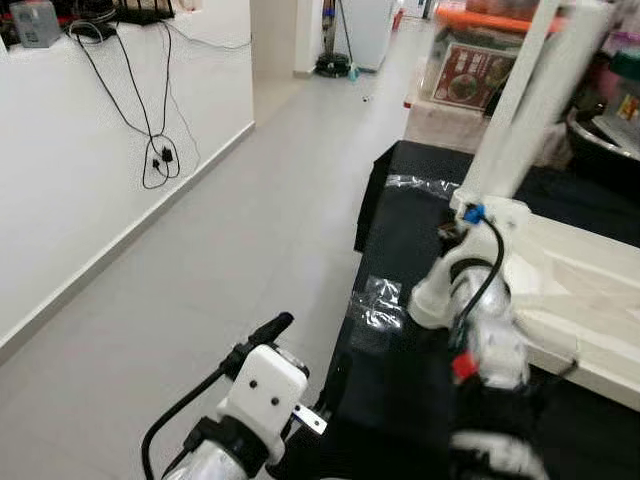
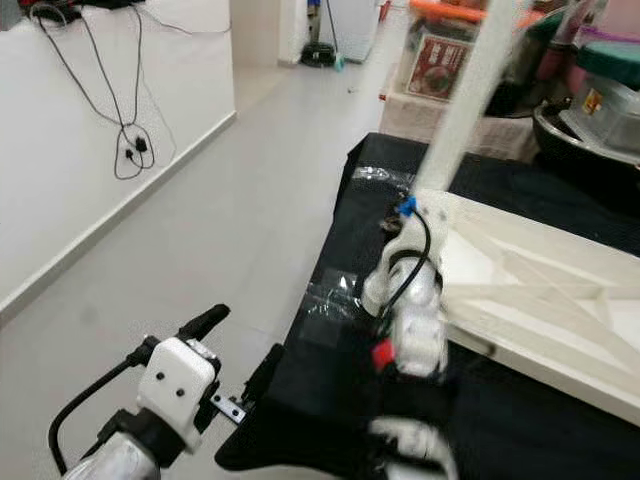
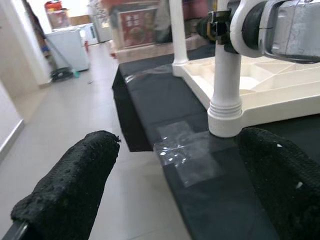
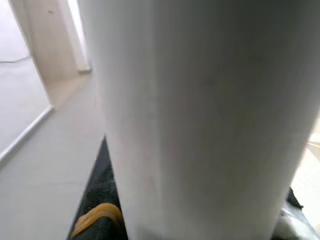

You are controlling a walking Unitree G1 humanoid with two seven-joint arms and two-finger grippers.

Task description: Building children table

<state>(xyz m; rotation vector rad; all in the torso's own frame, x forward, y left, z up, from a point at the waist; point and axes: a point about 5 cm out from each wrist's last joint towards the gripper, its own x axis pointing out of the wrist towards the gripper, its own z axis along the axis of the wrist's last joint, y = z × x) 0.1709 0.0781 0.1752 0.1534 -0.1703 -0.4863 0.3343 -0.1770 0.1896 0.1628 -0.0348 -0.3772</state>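
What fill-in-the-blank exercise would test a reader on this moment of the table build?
1. The right pincer is closed around a white table ____.
2. The white tabletop lies on a ____ cloth.
3. The left pincer holds nothing, and its fingers are ____.
4. The cables hang down a white ____.

Missing words: leg; black; open; wall

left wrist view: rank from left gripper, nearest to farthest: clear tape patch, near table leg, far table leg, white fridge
1. Clear tape patch, on the black cloth at its floor-side edge, just ahead of the left gripper.
2. Near table leg, upright in the tabletop's corner socket, just past the tape.
3. Far table leg, upright at the next corner, further along the cloth.
4. White fridge, against the wall down the hallway.
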